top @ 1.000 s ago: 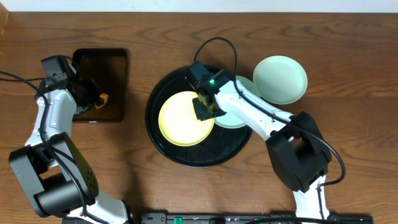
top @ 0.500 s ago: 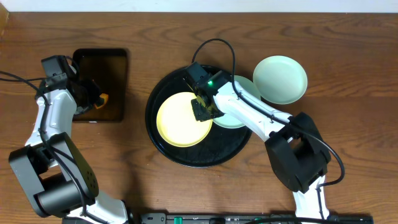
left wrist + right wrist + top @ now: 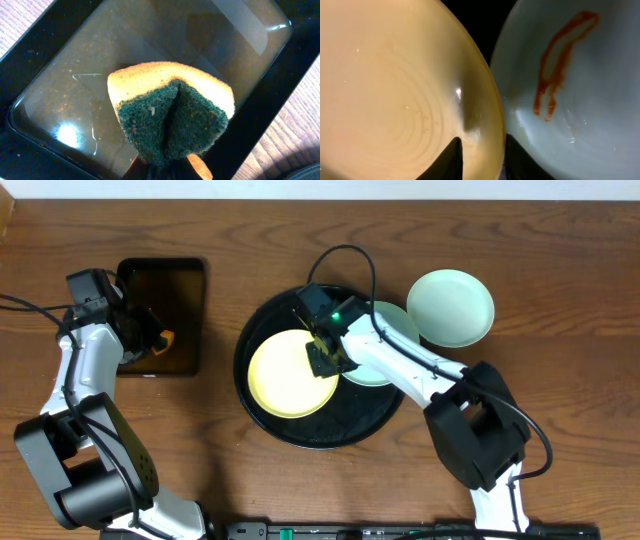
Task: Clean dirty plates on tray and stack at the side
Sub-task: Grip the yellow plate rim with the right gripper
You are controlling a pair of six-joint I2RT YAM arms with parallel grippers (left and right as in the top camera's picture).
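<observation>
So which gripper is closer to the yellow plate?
Right. The right gripper is at the edge of the yellow plate, a finger on each side of its rim. The left gripper is far off, holding a sponge over the rectangular black tray.

Left arm bent at the table's (image 3: pixel 560 240) left edge, left gripper (image 3: pixel 152 342) clamped on a sponge (image 3: pixel 170 115). Right arm outstretched, right gripper (image 3: pixel 482 160) astride the yellow plate (image 3: pixel 395 90) rim, grip indeterminate.

Dark-grained wooden table (image 3: pixel 560 260), pale band (image 3: pixel 400 188) along its far edge
</observation>
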